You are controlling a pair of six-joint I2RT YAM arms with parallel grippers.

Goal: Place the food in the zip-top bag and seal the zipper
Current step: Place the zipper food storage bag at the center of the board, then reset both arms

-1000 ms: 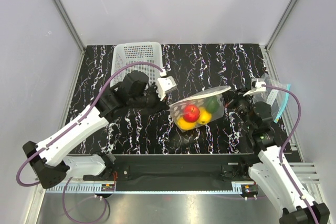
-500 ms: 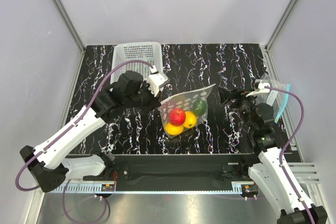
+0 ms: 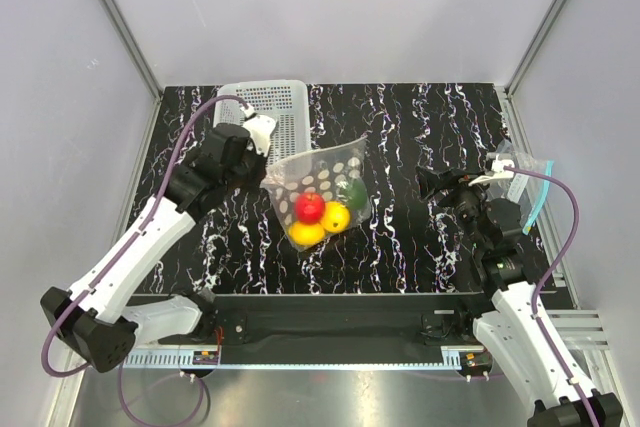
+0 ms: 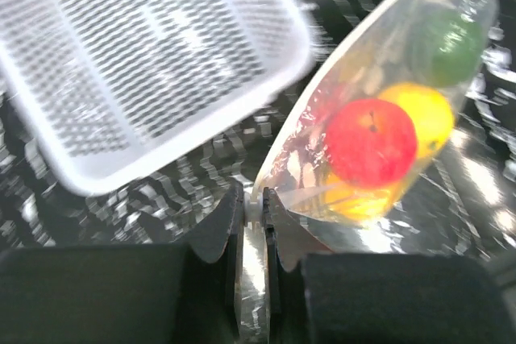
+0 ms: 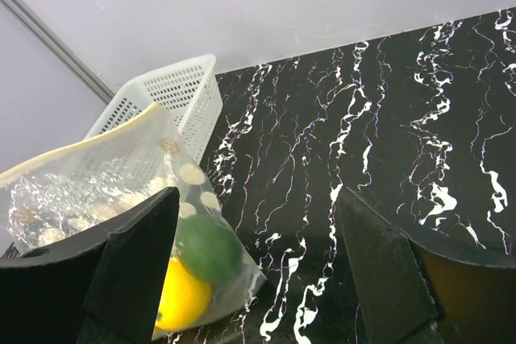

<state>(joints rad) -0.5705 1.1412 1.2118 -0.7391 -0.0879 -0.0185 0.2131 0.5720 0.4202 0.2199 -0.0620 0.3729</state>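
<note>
The zip-top bag (image 3: pixel 322 179) rests on the table's middle-left with the food inside: a red fruit (image 3: pixel 310 207), two yellow ones (image 3: pixel 336 217) and a dark green one (image 3: pixel 352 191). Its pale zipper (image 3: pixel 315 154) runs along the top edge. My left gripper (image 3: pixel 266 169) is shut on the bag's left corner; in the left wrist view the fingers (image 4: pixel 278 215) pinch that corner of the bag (image 4: pixel 322 118). My right gripper (image 3: pixel 435 185) stands open at the right, apart from the bag (image 5: pixel 97 175), with nothing between its fingers (image 5: pixel 137 263).
A white mesh basket (image 3: pixel 268 107) stands at the back left, just behind the bag. Clear bags with a teal strip (image 3: pixel 526 187) lie at the table's right edge, beside the right arm.
The right gripper opened and let go of the bag's right end. The left arm carried the bag leftward toward the basket, so it is now held by one corner.
</note>
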